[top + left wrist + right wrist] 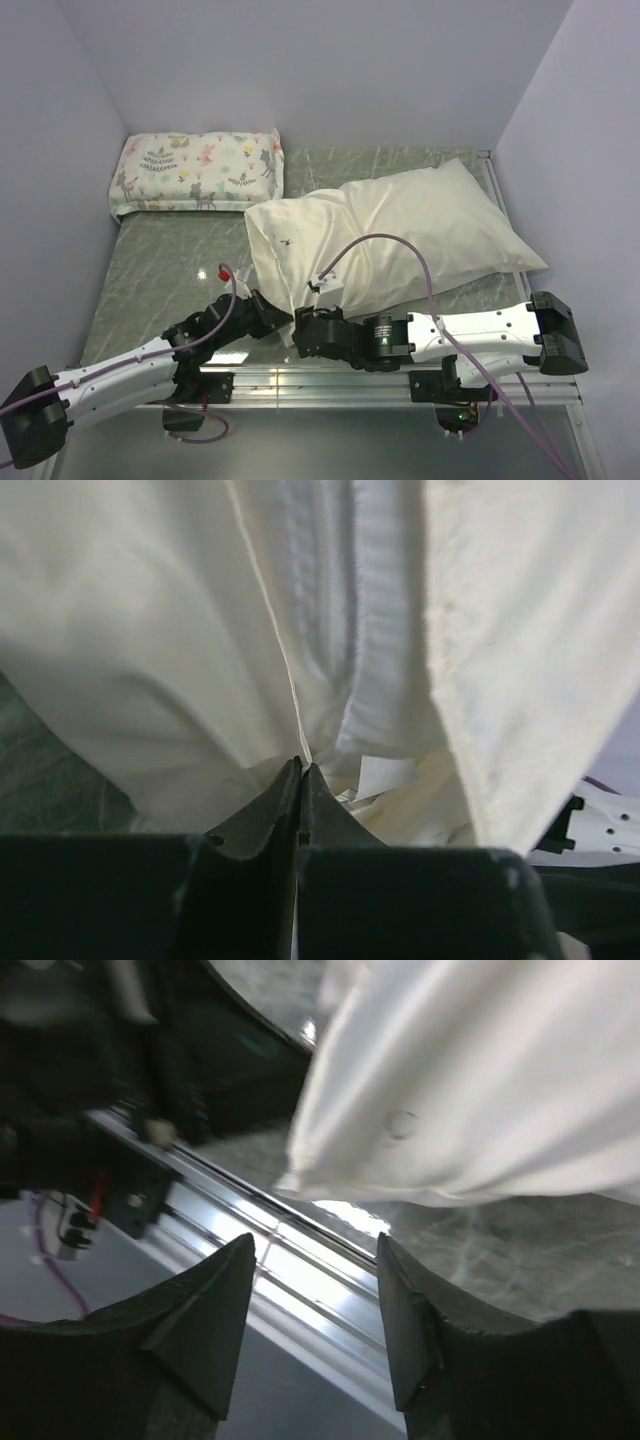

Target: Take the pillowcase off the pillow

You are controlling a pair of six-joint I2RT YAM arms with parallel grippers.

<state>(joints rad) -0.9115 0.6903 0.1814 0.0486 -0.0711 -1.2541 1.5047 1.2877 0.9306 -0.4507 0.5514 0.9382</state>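
Observation:
The cream pillowcase [400, 235] covers the plump pillow, which lies at the middle right of the table. My left gripper [275, 312] is at its near left corner. In the left wrist view the left gripper [301, 767] is shut, with a fold of the pillowcase [150, 650] running into its tips. A whiter ribbed strip [350, 630] shows between the cream folds, possibly the pillow's edge. My right gripper [298, 334] lies just right of that corner. The right gripper [315, 1245] is open and empty, just below the hanging pillowcase [480, 1080].
A small floral animal-print pillow [197, 172] lies at the back left against the wall. Green marbled table top [170, 260] shows left of the big pillow. A metal rail [400, 380] runs along the near edge. The right arm's purple cable [390, 240] arcs over the pillowcase.

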